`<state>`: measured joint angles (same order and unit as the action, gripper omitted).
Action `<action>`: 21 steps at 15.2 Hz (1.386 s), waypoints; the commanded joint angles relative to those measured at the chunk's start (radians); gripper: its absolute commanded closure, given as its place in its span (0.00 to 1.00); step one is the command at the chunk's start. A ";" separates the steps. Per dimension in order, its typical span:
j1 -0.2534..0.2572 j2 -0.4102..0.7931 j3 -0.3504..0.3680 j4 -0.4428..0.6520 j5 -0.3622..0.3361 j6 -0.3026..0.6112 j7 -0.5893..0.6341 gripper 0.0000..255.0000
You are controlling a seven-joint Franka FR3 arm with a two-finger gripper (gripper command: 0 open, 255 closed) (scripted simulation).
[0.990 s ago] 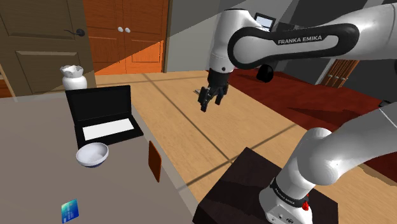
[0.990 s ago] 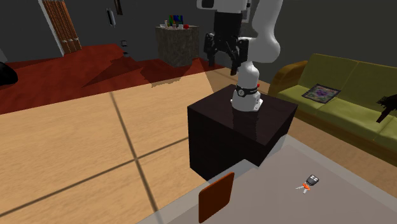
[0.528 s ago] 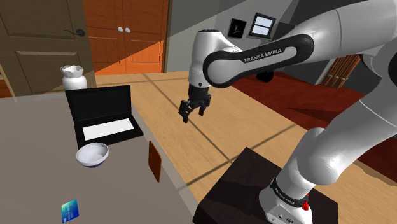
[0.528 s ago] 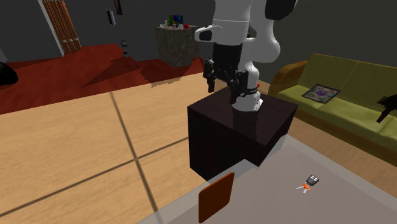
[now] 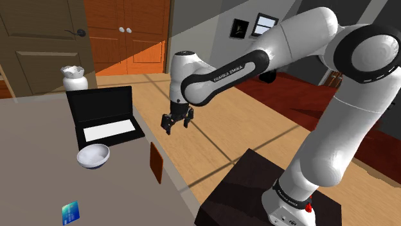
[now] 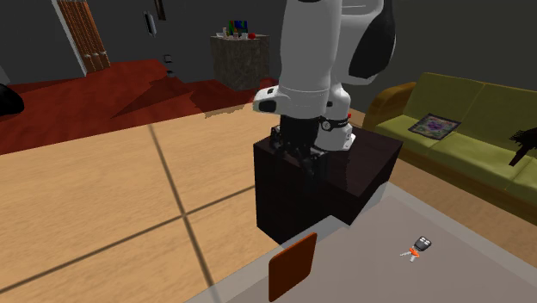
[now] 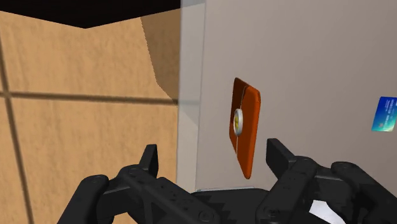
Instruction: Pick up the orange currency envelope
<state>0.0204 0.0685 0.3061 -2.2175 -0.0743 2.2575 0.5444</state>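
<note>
The pincer (image 5: 175,122) hangs empty with its fingers apart, near the edge of the grey tabletop (image 5: 38,186); the orange envelope (image 5: 155,162) stands upright at that edge, untouched, beside a white bowl (image 5: 93,156)

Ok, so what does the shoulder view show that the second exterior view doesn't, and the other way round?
Shoulder view, not the second exterior: the open laptop, white bowl and blue card. Second exterior, not the shoulder: the keys and green sofa. Both: the orange envelope, the open gripper and the dark stand.
</note>
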 commanded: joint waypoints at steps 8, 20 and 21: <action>0.065 0.366 -0.035 0.250 -0.126 0.084 0.167 0.00; 0.110 0.571 -0.077 0.373 -0.175 0.158 0.222 0.00; 0.110 0.571 -0.077 0.373 -0.175 0.158 0.222 0.00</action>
<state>0.1297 0.6363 0.2297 -1.8452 -0.2486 2.4129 0.7654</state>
